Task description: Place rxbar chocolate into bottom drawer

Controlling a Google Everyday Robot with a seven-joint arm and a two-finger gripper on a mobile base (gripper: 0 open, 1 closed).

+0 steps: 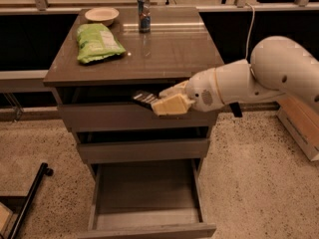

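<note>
My gripper (pixel 158 102) is shut on the rxbar chocolate (pixel 144 98), a small dark bar that sticks out to the left of the cream fingers (pixel 170 105). It hangs in front of the top drawer's front, below the cabinet's top edge. The bottom drawer (pixel 148 218) is pulled open below, its grey floor bare, directly under the gripper. My white arm reaches in from the right.
On the cabinet top (pixel 169 49) lie a green chip bag (pixel 97 43), a pale bowl (pixel 101 16) and a tall slim can (pixel 144 14). The two upper drawers are shut. A cardboard box (pixel 301 128) stands at the right, a black pole (pixel 27 200) at the lower left.
</note>
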